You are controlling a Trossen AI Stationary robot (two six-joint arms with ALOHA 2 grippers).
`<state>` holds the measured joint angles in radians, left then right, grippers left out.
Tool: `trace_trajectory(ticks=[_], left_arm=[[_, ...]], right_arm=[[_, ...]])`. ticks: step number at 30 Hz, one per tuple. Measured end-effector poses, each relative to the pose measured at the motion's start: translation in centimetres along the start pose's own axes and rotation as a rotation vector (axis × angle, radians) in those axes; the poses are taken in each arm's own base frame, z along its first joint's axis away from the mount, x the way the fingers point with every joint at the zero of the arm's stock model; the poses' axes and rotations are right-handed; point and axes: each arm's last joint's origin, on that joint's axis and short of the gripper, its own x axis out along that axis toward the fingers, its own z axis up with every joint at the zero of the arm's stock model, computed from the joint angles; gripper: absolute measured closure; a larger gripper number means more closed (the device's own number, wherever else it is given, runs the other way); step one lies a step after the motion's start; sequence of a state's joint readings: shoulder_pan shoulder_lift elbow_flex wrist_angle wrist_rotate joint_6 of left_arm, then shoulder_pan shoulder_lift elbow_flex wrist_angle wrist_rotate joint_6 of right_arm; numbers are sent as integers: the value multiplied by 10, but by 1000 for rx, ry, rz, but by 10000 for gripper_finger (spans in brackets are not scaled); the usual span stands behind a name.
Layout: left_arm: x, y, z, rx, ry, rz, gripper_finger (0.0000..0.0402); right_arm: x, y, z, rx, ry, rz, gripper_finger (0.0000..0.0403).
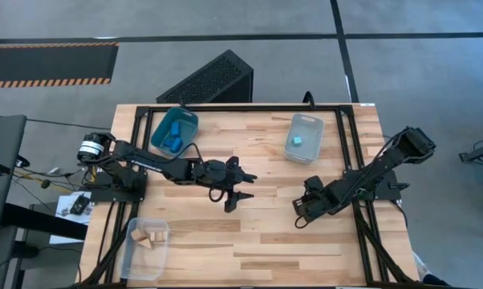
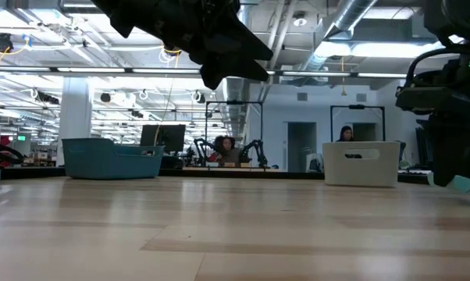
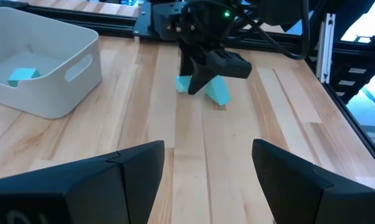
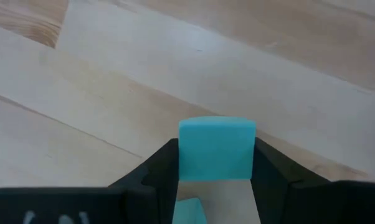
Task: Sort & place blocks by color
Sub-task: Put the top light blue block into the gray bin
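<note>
Gripping cyan block [image 4: 216,148], right claw [image 4: 216,163] low over table; left claw [image 1: 240,186] spread open mid-table.

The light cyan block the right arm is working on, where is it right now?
The cyan block sits between the right pincer's fingers, low over the table's right-middle, in front of the white bin.

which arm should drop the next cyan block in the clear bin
The right arm: its tool is already shut on a cyan block, and the clear bin lies on its side. The left tool is open and empty at mid-table.
</note>
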<state>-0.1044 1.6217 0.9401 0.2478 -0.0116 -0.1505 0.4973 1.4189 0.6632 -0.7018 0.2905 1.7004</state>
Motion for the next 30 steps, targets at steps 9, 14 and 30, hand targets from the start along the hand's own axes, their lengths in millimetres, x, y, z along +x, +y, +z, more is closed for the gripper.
trace_trajectory(ticks=[9, 14, 30], left_arm=[[0, -8, -1, 8, 2, -16, 168], [0, -11, -2, 17, 0, -6, 168], [0, -11, -1, 31, -8, -5, 168]], right_arm=[[0, 0, 0, -4, 1, 4, 236], [-1, 3, -2, -5, 6, 32, 236], [-2, 3, -5, -17, 11, 37, 236]])
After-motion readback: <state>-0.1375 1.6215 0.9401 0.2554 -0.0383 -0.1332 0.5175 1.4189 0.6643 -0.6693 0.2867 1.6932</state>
